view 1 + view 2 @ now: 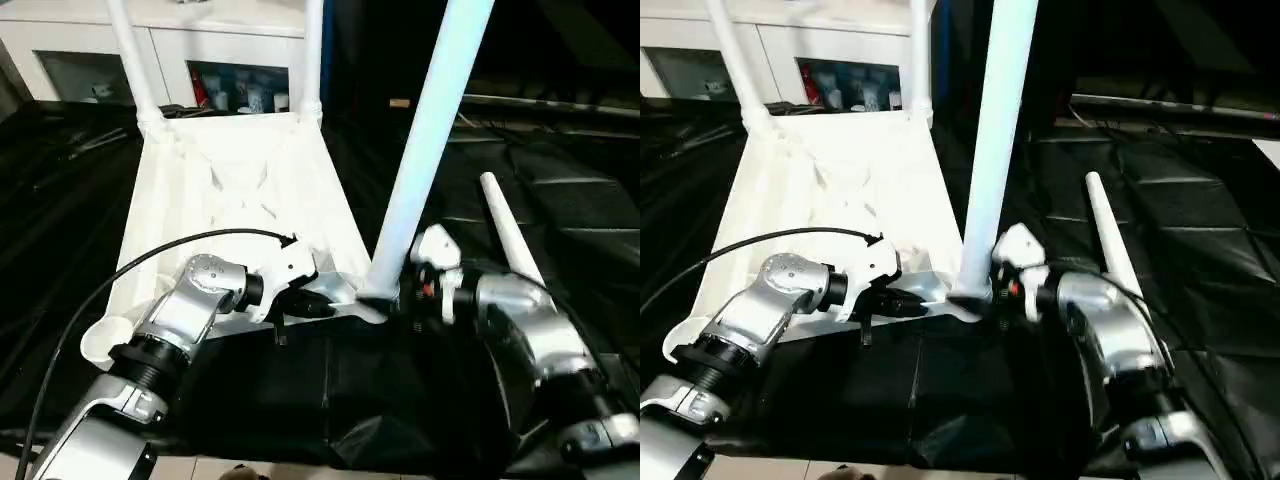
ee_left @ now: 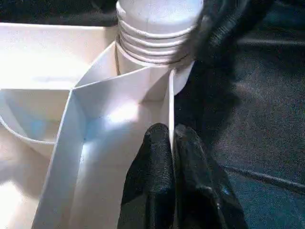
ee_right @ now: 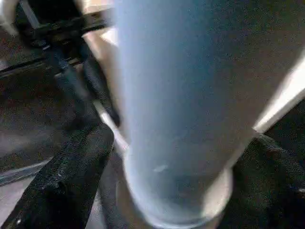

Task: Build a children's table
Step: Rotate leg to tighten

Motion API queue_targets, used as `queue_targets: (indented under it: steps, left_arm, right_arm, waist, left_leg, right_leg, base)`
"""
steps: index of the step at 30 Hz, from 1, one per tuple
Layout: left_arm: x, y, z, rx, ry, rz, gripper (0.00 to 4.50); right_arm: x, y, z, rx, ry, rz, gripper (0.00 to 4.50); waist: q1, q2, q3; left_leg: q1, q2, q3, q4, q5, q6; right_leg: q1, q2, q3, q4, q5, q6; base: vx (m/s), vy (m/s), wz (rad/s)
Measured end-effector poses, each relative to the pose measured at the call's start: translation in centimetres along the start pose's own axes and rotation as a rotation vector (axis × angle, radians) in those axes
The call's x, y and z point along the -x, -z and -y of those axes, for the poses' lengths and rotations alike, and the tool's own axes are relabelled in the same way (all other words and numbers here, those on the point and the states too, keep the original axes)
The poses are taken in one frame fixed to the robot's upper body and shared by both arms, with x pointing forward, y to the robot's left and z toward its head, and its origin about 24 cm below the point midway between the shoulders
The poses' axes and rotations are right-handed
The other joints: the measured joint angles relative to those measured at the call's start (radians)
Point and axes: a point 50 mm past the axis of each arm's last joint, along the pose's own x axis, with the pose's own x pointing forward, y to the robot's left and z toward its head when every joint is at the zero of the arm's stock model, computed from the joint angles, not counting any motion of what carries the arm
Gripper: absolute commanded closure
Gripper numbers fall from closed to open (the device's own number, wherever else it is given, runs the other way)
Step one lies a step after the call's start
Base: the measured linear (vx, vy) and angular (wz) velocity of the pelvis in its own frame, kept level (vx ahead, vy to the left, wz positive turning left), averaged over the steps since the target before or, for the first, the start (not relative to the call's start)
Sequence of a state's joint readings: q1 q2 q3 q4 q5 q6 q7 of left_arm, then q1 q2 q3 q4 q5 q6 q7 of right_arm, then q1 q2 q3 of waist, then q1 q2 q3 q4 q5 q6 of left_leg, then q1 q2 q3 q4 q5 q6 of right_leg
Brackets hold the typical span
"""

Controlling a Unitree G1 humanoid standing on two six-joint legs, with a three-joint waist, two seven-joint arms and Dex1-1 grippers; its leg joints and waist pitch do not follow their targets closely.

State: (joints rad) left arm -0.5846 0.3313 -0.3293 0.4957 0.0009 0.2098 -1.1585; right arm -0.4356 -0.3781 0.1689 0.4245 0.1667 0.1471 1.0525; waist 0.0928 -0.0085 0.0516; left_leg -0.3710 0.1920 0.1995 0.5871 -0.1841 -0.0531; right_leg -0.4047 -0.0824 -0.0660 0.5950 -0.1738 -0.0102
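The white tabletop (image 1: 240,190) lies upside down on the black cloth, ribs facing up. Two white legs (image 1: 135,60) (image 1: 313,50) stand in its far corner sockets. A third leg (image 1: 430,130) rises, slightly tilted, from the near right corner socket, and my right gripper (image 1: 400,295) is shut around its base, a finger (image 3: 66,176) on each side of the tube. My left gripper (image 2: 171,138) is shut on the thin rim wall (image 2: 170,105) of the tabletop just beside that socket. The fourth leg (image 1: 510,235) lies loose on the cloth to the right.
The near left corner socket (image 1: 100,340) holds no leg. A black cable (image 1: 130,265) arcs over my left forearm. A white cabinet (image 1: 240,90) with bottles stands behind the black cloth-covered work table (image 1: 350,400).
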Motion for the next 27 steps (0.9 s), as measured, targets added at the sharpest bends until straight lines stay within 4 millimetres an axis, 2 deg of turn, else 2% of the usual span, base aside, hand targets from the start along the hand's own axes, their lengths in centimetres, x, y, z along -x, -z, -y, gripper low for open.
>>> queue_targets:
  steps: [11,18,21,25,27]
  left_arm:
    - [0.1,0.2,0.1,0.0,0.021,-0.001,4.5]
    - [0.1,0.3,0.1,0.002,0.011,-0.002,4.5]
    - [-0.5,0.1,-0.5,0.029,-0.076,-0.002,4.5]
    - [-2.2,-0.6,-1.1,0.097,-0.217,0.006,4.5]
    - [-2.7,-0.8,-1.2,0.13,-0.266,0.016,4.5]
  right_arm:
    - [0.1,0.1,0.0,-0.003,-0.003,-0.008,1.62]
    - [-0.1,0.3,0.1,-0.01,0.021,-0.01,1.78]
    - [-1.1,0.6,0.7,-0.075,0.158,0.028,1.8]
    - [-2.6,0.8,1.5,-0.19,0.398,0.078,1.81]
    - [-3.1,0.6,1.8,-0.226,0.479,0.089,1.81]
  waist:
    - [-0.001,0.0,0.0]
    - [-0.003,0.0,0.0]
    - [-0.011,-0.001,-0.001]
    - [-0.033,0.0,-0.001]
    - [-0.037,0.0,-0.001]
  left_leg:
    - [0.001,0.0,0.0,0.0,0.0,0.0]
    - [0.002,0.0,0.0,0.001,0.0,0.0]
    - [0.005,0.0,0.0,0.001,0.0,-0.001]
    - [0.007,0.0,0.0,0.001,0.0,-0.001]
    - [0.007,0.0,0.0,0.001,0.0,-0.001]
  right_leg:
    - [0.001,0.0,0.0,0.001,0.0,0.0]
    - [0.001,0.0,0.0,0.001,0.0,0.0]
    - [0.003,0.0,0.001,0.003,0.0,0.0]
    - [0.005,0.0,0.001,0.002,-0.001,0.003]
    - [0.004,0.0,0.001,0.002,-0.002,0.003]
  base:
    - [0.0,0.0,0.0]
    - [0.0,0.0,0.0]
    - [0.0,0.0,0.0]
    - [0.0,0.0,0.0]
    - [0.0,0.0,0.0]
